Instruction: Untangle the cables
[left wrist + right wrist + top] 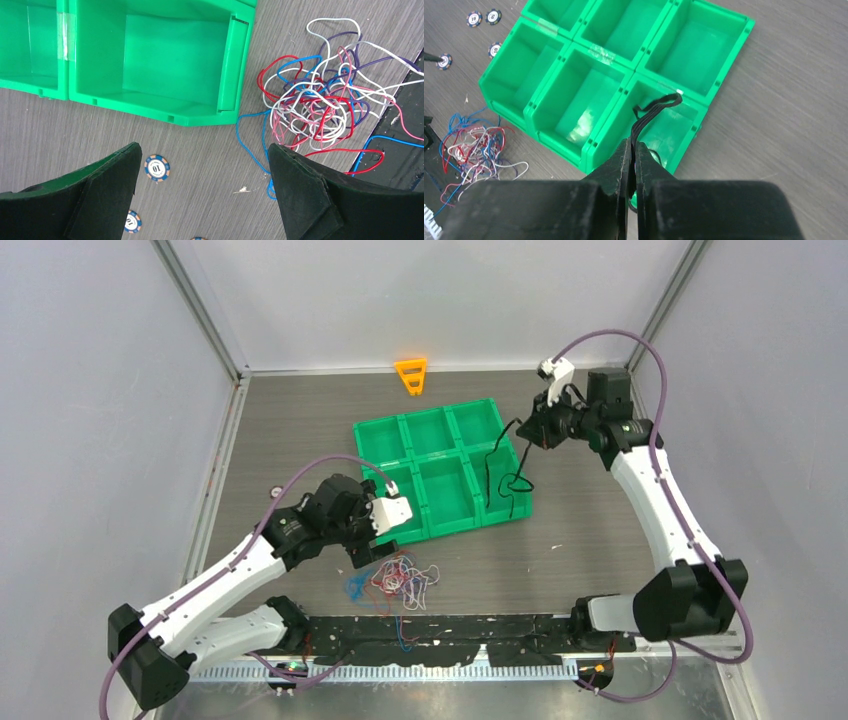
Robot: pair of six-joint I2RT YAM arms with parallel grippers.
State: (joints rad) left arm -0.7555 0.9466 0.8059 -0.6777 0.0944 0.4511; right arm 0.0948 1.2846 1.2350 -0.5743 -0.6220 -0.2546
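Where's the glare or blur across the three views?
Right wrist: glare patch on one floor of the green bin tray; right gripper, pinching a black cable, blocks the lower frame. Left wrist: cable tangle sharp, left gripper dark, little detail. Top external: even light, no glare; tangle strands too small to separate.

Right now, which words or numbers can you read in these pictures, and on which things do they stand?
"10": on the blue-rimmed chip, left wrist view.
Second chip below it: number tilted, not surely readable.
Four chips, right wrist view: too small to read.
Nothing else.
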